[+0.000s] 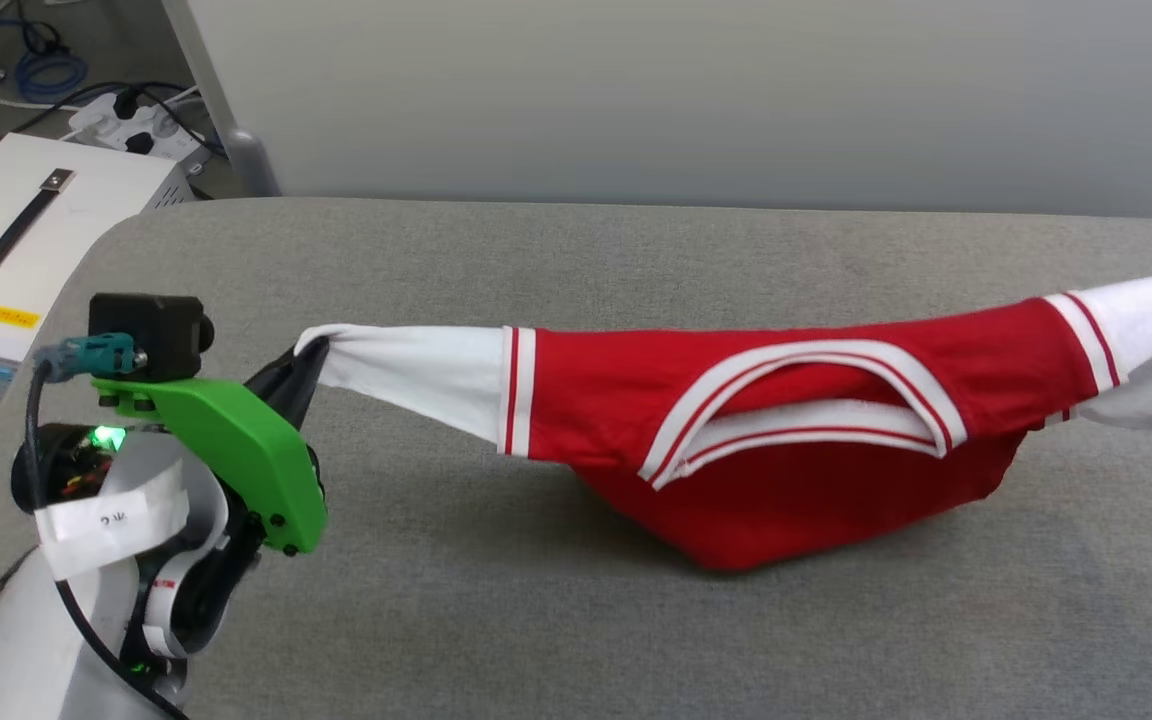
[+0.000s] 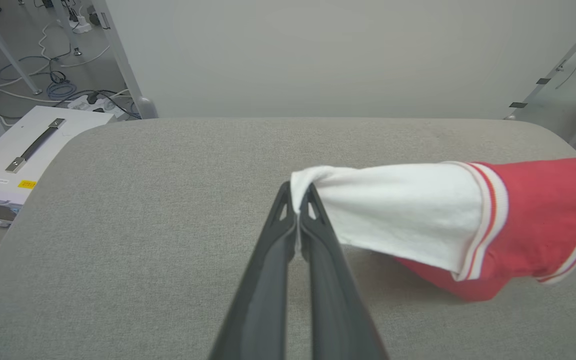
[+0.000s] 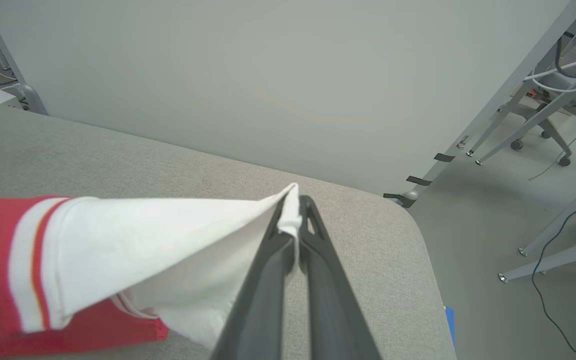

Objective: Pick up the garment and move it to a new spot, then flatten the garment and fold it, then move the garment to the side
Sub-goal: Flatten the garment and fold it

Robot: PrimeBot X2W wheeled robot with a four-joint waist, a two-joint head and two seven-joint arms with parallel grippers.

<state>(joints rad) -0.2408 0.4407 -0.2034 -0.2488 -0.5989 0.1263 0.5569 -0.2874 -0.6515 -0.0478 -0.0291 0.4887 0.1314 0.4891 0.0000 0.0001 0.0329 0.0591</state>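
Above the grey worktop (image 1: 496, 630), the garment (image 1: 786, 450) hangs stretched between my two end effectors, its neck opening facing the head camera. My left end effector (image 2: 298, 195) is clamped on the tip of the left-side sleeve (image 2: 398, 210), fingers pressed together with white cloth pinched between them. My right end effector (image 3: 294, 200) is clamped the same way on the tip of the right-side sleeve (image 3: 168, 240). Each sleeve runs taut from the fingertips inward to the red body, which sags at the middle. Its lowest fold is at or just above the worktop, and I cannot tell whether it touches. Assessment: the pick-up is complete, and the carry to a new spot appears to be the step in hand, since the garment is not yet laid down. Flattening, folding and the final move to the side are all outstanding. The body is bunched, so it will need spreading once it is set down.
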